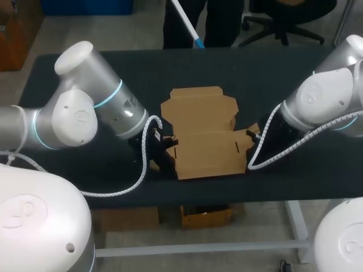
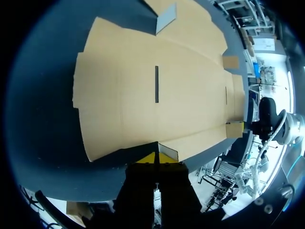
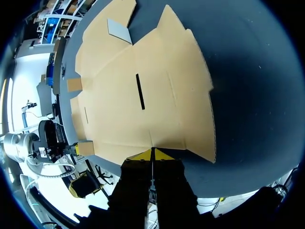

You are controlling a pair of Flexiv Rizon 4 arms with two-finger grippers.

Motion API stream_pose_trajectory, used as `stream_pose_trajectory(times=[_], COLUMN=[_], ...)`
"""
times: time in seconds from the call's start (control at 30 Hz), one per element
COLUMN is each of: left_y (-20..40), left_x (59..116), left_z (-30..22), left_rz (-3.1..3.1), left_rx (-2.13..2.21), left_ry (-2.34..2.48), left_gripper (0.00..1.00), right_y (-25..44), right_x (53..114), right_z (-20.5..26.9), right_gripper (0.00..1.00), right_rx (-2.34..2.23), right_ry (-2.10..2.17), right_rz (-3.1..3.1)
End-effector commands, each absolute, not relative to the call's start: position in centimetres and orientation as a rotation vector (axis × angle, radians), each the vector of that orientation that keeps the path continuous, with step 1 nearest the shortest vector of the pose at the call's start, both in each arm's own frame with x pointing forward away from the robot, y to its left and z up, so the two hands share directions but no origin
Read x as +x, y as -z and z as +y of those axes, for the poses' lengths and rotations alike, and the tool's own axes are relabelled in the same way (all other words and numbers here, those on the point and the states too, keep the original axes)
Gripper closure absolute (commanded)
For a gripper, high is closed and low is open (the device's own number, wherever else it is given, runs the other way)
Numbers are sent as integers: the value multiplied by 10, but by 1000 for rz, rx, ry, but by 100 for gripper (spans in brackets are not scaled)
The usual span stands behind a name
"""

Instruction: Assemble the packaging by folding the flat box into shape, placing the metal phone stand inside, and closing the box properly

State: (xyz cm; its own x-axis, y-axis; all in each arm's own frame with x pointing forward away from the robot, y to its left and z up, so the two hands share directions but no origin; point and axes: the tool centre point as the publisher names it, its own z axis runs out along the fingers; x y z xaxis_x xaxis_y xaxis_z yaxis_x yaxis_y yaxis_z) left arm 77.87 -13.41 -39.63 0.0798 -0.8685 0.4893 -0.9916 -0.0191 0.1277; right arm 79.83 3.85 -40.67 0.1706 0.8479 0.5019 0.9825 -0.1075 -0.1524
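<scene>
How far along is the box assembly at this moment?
Done: nothing; the flat brown cardboard box lies unfolded on the dark table. In hand: left gripper and right gripper pinch its opposite ends. Left: folding, loading the stand, closing.

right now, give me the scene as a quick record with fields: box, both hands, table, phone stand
box: flat brown cardboard box blank, unfolded, lying flat on the table
box state: not yet folded into shape, nothing inside it
table: dark tabletop
left hand: left hand low at the box edge on the left arm's side; grip cannot be told
right hand: right hand low at the opposite box edge; grip cannot be told
metal phone stand: cannot be made out with certainty in any view
</scene>
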Motion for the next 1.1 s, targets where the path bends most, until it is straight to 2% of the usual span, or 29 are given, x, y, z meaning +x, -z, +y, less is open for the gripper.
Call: stream_pose_trajectory(times=[0.03, 1.1], left_y=[398, 401], left_x=[782, 773], left_z=[-139, -147], left_rz=[-1840, -1836], left_rx=[1943, 1964], left_ry=[-362, -317], left_gripper=[100, 100], right_y=[407, 407], right_x=[799, 794], right_z=[40, 44], right_gripper=[100, 100], right_rx=[-2009, -2050], right_ry=[390, 355], right_rz=[-1727, -1715])
